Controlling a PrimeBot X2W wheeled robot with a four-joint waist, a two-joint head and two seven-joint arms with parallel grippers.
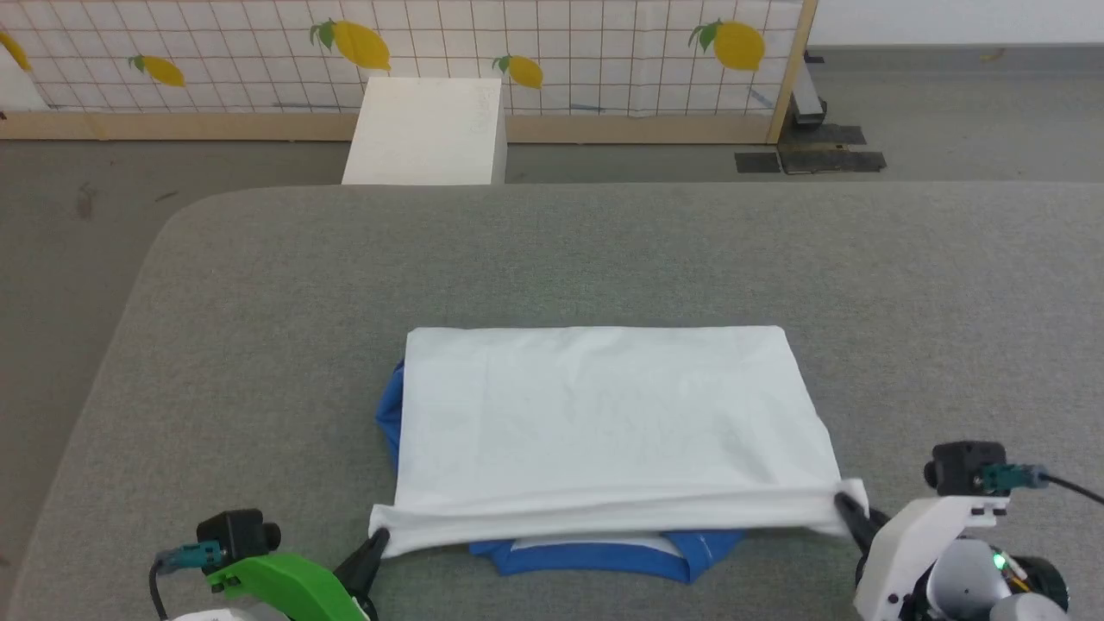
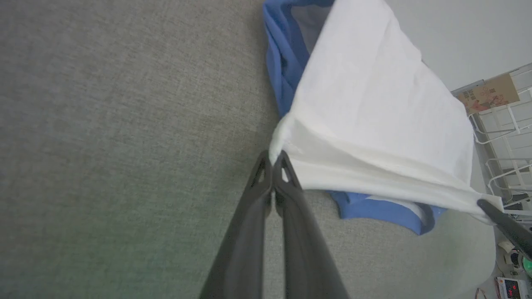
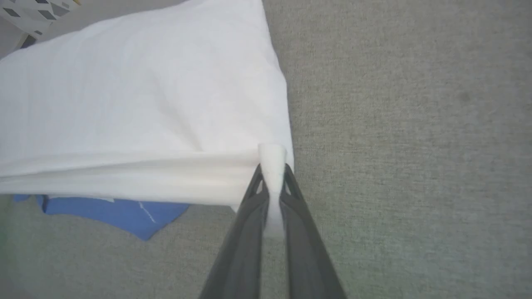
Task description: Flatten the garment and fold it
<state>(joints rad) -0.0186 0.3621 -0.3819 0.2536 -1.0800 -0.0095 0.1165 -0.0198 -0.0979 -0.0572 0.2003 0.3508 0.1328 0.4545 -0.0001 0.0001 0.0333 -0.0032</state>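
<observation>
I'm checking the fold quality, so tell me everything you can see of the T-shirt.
The garment is a white T-shirt of thin, soft-looking cloth, folded into a rough rectangle on the grey table. Blue fabric peeks out at its left side and near edge. The left gripper and right gripper pinch its two near corners, stretching that edge taut.

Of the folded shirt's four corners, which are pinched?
The two nearest the robot: the left gripper holds one, the right gripper the other. Both far corners of the garment lie loose on the table.
</observation>
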